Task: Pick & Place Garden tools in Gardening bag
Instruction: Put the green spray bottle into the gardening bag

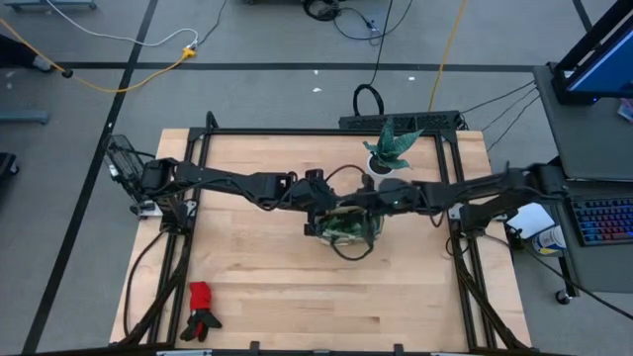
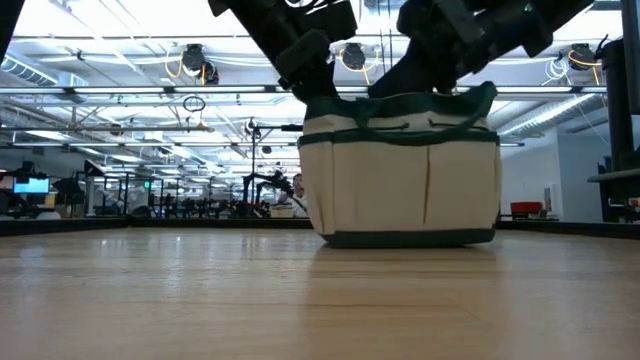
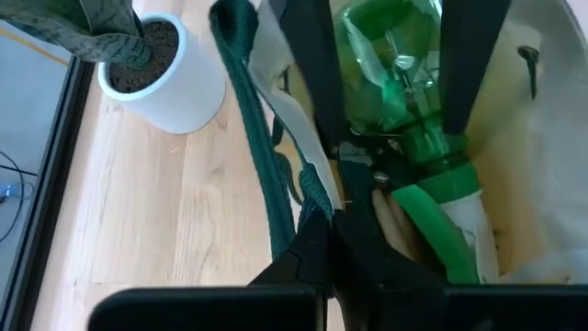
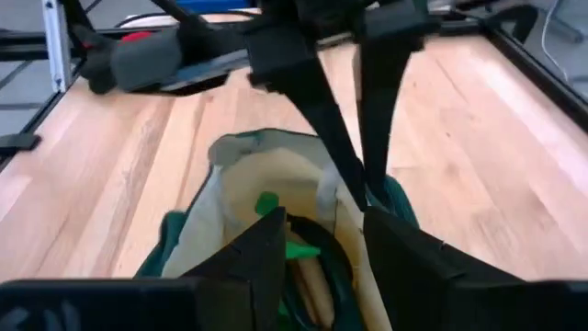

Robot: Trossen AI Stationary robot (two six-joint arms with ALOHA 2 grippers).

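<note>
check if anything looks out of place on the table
The red-and-black gloves lie alone near the table's front left corner, far from the gardening bag where both arms work. Nothing looks spilled or damaged.

Wooden table, grey floor

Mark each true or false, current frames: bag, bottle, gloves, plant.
1. The green plastic spray bottle lies inside the beige fabric gardening bag with dark green trim. True.
2. The red-and-black gloves are in the bag. False: they lie on the wooden table, near its front left corner.
3. The left gripper is shut on the bag's rim. True.
4. The spiky green plant in a white pot has tipped over. False: it stands upright beside the bag.
</note>
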